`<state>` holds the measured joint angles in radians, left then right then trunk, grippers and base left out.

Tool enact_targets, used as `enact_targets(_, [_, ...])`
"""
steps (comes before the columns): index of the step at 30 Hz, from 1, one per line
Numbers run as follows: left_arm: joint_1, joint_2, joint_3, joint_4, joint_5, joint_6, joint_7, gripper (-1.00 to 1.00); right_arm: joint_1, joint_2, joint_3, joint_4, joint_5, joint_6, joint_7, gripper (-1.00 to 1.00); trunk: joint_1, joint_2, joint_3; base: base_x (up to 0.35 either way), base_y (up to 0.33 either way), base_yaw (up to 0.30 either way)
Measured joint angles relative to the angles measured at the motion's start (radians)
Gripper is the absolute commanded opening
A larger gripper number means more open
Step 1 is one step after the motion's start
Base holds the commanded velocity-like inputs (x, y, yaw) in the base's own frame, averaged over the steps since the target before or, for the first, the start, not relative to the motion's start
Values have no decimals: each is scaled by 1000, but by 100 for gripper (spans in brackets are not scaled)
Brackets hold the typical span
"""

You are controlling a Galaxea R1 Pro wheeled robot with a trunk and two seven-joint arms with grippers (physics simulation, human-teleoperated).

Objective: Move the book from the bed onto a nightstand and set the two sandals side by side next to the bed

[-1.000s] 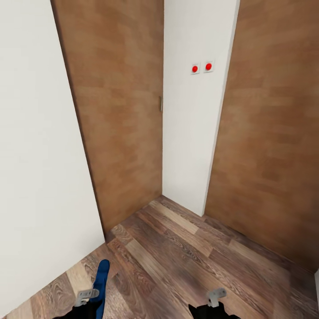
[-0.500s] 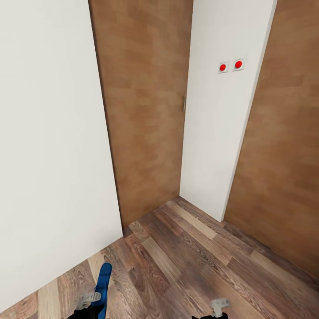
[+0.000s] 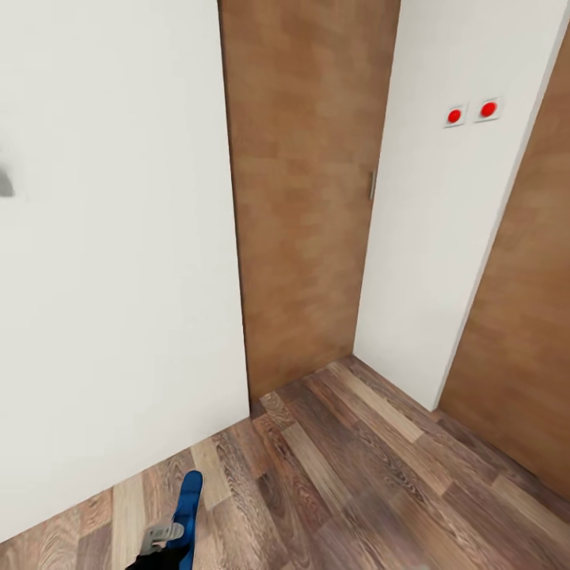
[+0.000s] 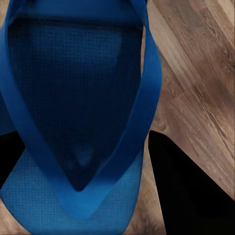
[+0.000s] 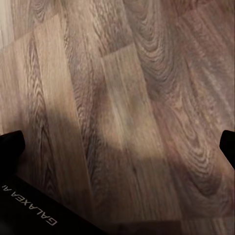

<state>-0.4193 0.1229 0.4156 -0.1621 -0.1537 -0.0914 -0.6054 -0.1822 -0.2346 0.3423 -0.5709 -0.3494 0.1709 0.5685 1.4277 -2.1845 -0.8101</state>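
One bright blue sandal [image 3: 187,507] hangs at the bottom left of the head view, its length pointing away from me over the wood floor. My left gripper [image 3: 161,541] is shut on it. In the left wrist view the sandal's sole and thin V-shaped straps [image 4: 78,122] lie between the dark fingers [image 4: 188,196]. My right gripper [image 5: 120,144] is open, with bare floor between its two dark fingertips [image 5: 11,145]. The book, the bed and the nightstand are out of view.
A white wall [image 3: 111,277] stands close on the left. Ahead is a brown wooden door [image 3: 305,198] with a small handle [image 3: 371,185]. Right of it a white wall section [image 3: 443,237] carries two red-dotted switches [image 3: 471,112], then another wooden panel [image 3: 530,340]. Wood floor [image 3: 356,475] lies ahead.
The camera has swung left, so wall, door and switches sit further right. The right gripper has dropped out of the head view's lower edge. The sandal stays in my left gripper.
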Motion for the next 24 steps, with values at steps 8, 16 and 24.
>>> enact_targets(8, [0, -11, 0, 3, 1, -5, 0, -100, 0, -6, -1, 5, 0, -3, -1, 100, 0, 0, 0, 0, 0, 298])
enact_targets(16, [0, -25, -1, 6, 2, -30, 0, -100, 0, -9, -5, 47, 0, -3, -2, 100, 0, 0, 0, 0, 0, 298])
enact_targets(24, [0, -37, -1, 6, 2, -31, 1, -100, 0, -10, -7, 55, 0, -3, -2, 100, 0, 0, 0, 0, 0, 298])
